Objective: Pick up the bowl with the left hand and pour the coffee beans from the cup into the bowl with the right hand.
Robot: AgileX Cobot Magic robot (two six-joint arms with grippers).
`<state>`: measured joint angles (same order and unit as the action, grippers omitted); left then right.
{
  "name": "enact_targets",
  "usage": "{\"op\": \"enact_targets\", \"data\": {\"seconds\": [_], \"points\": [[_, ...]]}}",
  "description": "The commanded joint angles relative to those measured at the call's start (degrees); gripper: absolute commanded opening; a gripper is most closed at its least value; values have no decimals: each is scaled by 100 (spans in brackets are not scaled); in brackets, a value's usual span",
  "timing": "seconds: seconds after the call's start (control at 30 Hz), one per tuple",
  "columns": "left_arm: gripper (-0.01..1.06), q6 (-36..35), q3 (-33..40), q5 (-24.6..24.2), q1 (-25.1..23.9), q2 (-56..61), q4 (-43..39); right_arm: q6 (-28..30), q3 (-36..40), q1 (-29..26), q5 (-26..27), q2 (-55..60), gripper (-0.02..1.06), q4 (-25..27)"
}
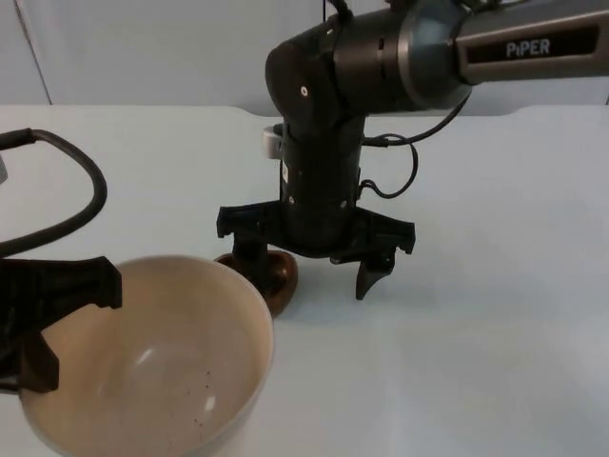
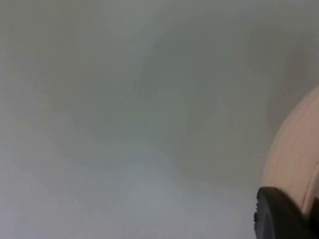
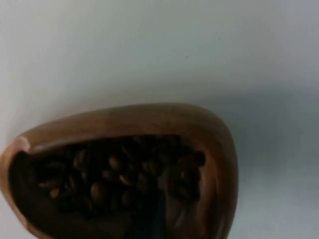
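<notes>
Brown wooden cup (image 1: 276, 276) of coffee beans (image 3: 114, 174) just beside cream bowl (image 1: 152, 362).

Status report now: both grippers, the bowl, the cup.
Left gripper holds bowl by its rim, bowl holds no beans. Right gripper open, down at brown cup, one finger inside. Beans in cup.

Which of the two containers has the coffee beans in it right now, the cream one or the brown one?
The brown wooden cup, standing on the table under the right gripper, holds the beans. The cream bowl, held at its rim by the left gripper, is empty.
</notes>
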<state>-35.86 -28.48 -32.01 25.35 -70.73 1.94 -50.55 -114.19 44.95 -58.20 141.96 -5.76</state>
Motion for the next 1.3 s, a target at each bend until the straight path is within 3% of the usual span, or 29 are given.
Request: {"op": "enact_targets", "data": {"seconds": [0.0,0.33,0.5,1.13,1.27], "points": [[0,-5,22,70,-15,45,83,-20,-55,43,81,70,82,-58],[0,-5,22,70,-15,45,83,-20,-55,43,75,212,82,-15],[0,-5,22,70,-15,45,118,-20,-55,43,75,235,77,-15],[0,-5,22,101,-15,45,148,-40,-55,43,96,235,6,-1],[0,-5,22,129,-15,45,148,-40,-55,43,96,235,0,-1]]}}
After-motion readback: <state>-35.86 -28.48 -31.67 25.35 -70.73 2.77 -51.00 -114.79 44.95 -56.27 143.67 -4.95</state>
